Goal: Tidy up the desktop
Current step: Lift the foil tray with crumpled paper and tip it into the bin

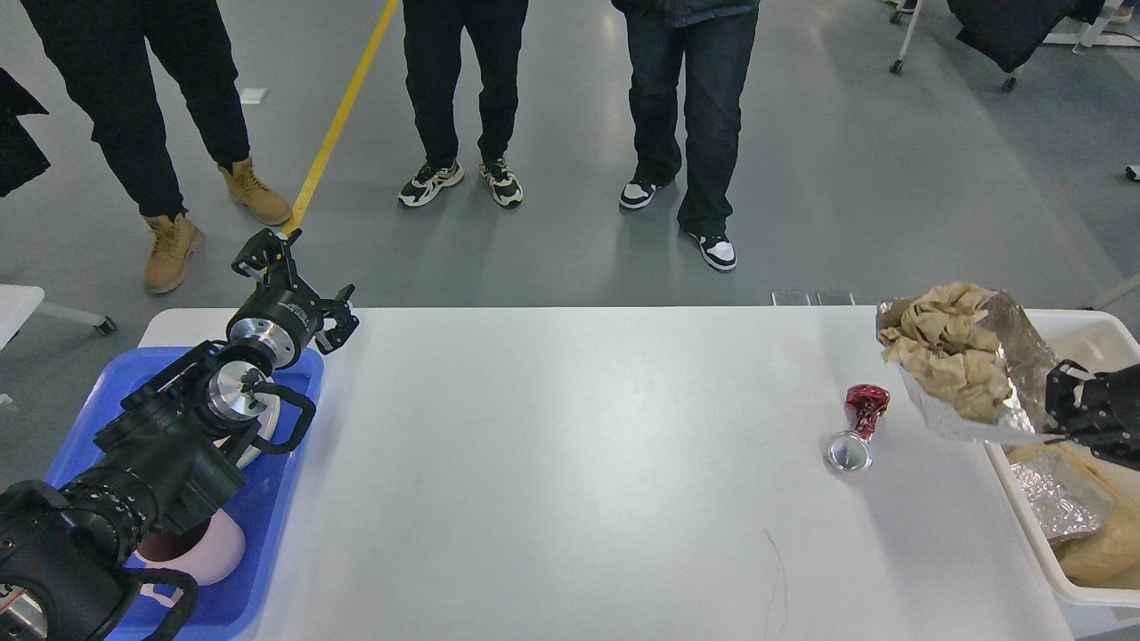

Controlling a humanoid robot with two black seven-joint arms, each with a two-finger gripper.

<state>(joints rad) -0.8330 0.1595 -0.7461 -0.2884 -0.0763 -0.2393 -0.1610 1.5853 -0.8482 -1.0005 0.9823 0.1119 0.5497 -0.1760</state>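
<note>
At the left edge of the desktop [570,499] sits the blue tray [294,463], overhanging that edge a little, with a pale dish or two lying in it under our left arm; we take it as the place for things worth keeping. Our left gripper [303,276] hangs above the tray's far corner, close to the desktop's far-left corner. Its fingers are spread wide, grasping nothing and touching nothing, which reads to us as an arm parked clear of the work.

The middle of the white top is bare. Toward the right edge lies a crushed red can [859,427], tipped on its side with its silver end facing us, apparently the one piece of litter left on the surface.

Just beyond it, at the right edge, our right gripper [1069,405] holds a crumpled sheet of foil [1015,356] heaped with brown paper [948,347], clenched on the foil's rim (the fingers are dark and partly cut off by the view). It carries the bundle over the far-left corner of the cream bin [1024,499], which already holds more foil and paper, and the load is still gripped and on the move.
</note>
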